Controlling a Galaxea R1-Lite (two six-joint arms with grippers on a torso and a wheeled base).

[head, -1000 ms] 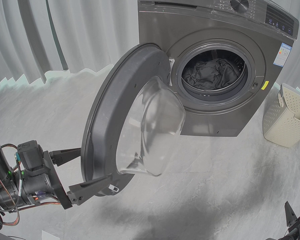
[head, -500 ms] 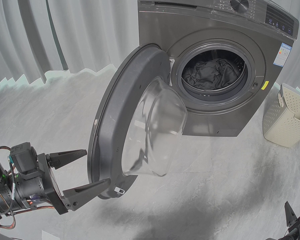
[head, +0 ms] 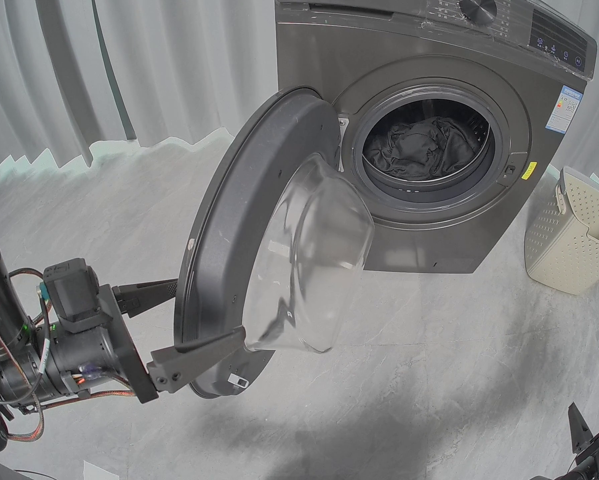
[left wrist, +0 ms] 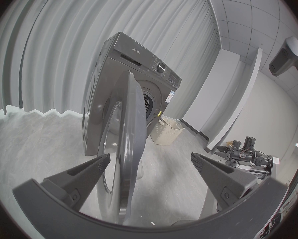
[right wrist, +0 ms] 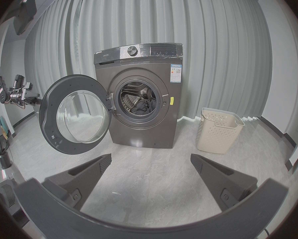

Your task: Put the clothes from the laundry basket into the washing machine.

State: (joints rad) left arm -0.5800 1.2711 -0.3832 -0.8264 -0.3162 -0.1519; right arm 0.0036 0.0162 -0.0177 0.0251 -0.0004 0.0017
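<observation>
Straddles door (head: 246, 221) edge with left gripper (head: 211, 310), fingers spread, likely poised to swing it shut; clothes (head: 416, 148) in drum (head: 478, 127) behind door. Holds right gripper (right wrist: 150, 156) spread, well off door.

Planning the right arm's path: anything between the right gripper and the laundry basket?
Only bare grey floor between the right gripper and the laundry basket, as the right wrist view shows.

Washing machine (head: 406, 41) brushed grey metal; door (head: 246, 235) glossy clear bowl; laundry basket (head: 573, 241) perforated plastic.
</observation>
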